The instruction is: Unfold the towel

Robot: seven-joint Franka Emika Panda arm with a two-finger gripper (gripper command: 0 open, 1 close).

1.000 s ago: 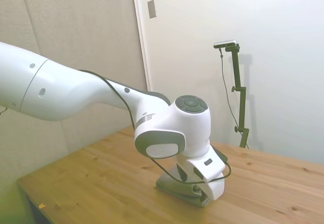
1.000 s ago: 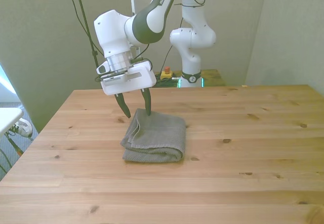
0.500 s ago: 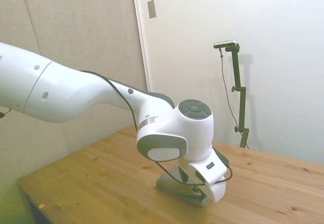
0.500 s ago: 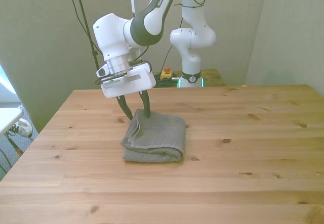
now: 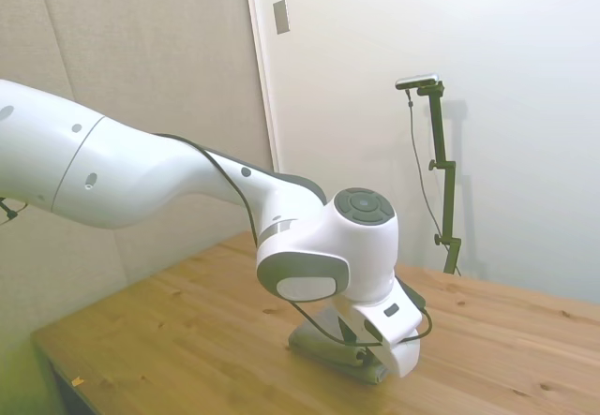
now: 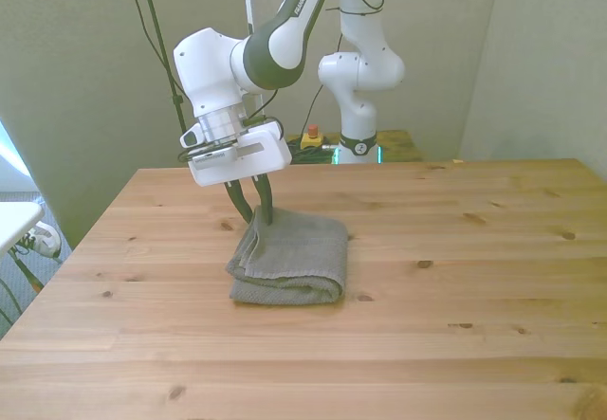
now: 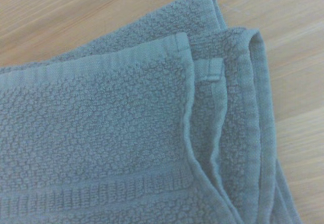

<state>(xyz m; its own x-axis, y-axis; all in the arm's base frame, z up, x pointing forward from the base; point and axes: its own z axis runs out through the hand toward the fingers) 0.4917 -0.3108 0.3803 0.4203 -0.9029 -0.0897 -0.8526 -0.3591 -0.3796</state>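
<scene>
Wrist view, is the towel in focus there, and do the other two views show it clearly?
Wrist view: the towel is sharp, its weave and layered edges plain. Front view: evenly lit and unblocked, the gripper at its far corner. Side view: the arm hides most of it.

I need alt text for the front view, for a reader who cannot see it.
A white robot arm lowers its gripper onto the far corner, toward the front view's left, of a folded grey towel lying on a wooden table. The jaws are nearly closed at the towel's edge.
</scene>
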